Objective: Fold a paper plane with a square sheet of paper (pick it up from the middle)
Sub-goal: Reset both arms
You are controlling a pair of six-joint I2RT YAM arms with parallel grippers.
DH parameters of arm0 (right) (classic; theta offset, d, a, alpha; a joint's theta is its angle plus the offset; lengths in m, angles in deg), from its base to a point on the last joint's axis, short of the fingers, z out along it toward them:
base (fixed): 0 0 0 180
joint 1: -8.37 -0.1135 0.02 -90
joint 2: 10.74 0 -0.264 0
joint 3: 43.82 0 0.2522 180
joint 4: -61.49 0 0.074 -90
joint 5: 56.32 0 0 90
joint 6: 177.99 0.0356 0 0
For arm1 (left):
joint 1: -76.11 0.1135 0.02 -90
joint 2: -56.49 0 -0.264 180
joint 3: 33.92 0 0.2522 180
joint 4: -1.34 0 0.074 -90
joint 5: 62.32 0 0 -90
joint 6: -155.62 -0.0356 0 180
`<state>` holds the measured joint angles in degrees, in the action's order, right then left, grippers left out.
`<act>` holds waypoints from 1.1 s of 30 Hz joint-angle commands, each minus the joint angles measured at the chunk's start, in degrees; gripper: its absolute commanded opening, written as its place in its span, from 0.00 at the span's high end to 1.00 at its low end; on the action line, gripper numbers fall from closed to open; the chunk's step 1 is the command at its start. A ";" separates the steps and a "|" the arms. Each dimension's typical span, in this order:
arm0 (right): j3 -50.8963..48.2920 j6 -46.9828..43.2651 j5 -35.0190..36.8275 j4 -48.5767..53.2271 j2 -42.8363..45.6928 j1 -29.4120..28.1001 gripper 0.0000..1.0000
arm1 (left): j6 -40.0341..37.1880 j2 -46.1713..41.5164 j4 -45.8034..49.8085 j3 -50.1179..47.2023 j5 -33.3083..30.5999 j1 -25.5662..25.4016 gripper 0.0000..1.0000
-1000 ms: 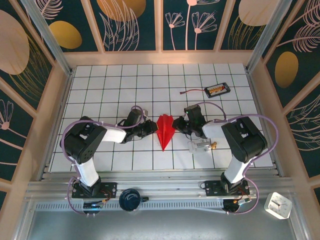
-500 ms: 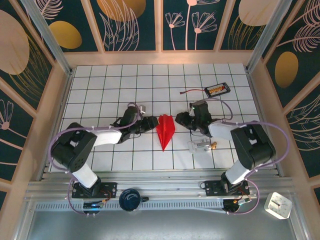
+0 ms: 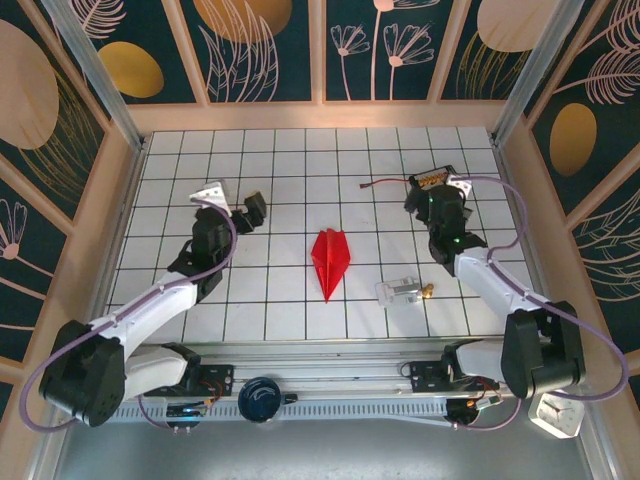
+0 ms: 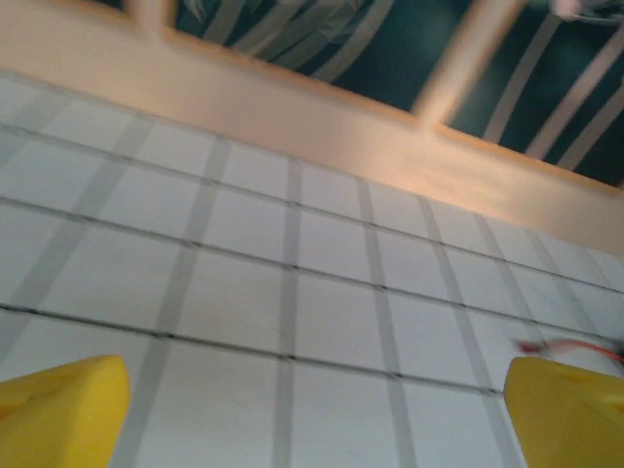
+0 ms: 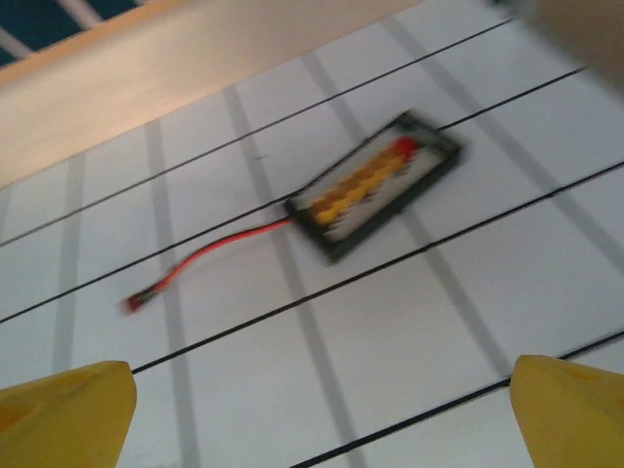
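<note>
the paper plane [image 3: 330, 262] is laid near the middle of the bench [image 3: 300, 160]. the left claw [image 3: 232, 200] is held well to its left and farther back; the right claw [image 3: 440, 190] is held to its far right, over a tray with a cable [image 5: 375, 185]. a plastic piece [image 3: 398, 291] is set right of the plane, nearer the front.

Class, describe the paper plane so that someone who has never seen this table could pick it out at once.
Find the white gridded table inside the wooden frame and look near its middle. There lies the paper plane, a narrow bright red dart pointing at the near edge. The clear plastic piece to its right is see-through, and the black tray sits farther back.
</note>
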<state>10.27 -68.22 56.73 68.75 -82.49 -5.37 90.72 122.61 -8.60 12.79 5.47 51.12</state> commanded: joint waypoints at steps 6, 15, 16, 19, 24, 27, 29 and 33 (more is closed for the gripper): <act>-11.26 -11.05 11.66 -20.15 -5.23 8.92 0.01 | -16.51 4.91 -19.94 -10.05 -7.62 11.78 0.01; -23.66 -15.59 -3.03 -48.66 -7.63 12.43 0.01 | -19.28 15.03 -35.15 -14.49 2.12 19.94 0.01; -24.54 -15.74 -4.22 -51.10 -7.61 12.84 0.01 | -18.98 14.09 -32.71 -14.25 2.58 20.46 0.01; -27.69 -14.27 -9.52 -59.73 -8.36 15.18 0.01 | -20.35 15.37 -44.52 -19.50 4.23 21.50 0.01; -31.09 -14.67 -15.10 -71.40 -13.00 16.28 0.01 | -21.18 20.79 -54.39 -21.99 7.46 21.91 0.01; -30.54 -15.50 -18.05 -72.60 -16.63 16.35 0.01 | -20.98 21.19 -51.26 -20.17 9.16 22.53 0.01; -29.46 -16.81 -18.35 -71.53 -17.10 15.56 0.01 | -20.92 21.41 -51.56 -20.19 9.29 22.75 0.01; -28.67 -17.22 -17.42 -70.59 -17.49 15.09 0.01 | -21.04 21.11 -52.10 -20.71 8.86 22.71 0.01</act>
<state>-19.84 -83.52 40.21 1.23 -99.69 10.24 70.30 144.19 -57.19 -8.19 12.96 73.43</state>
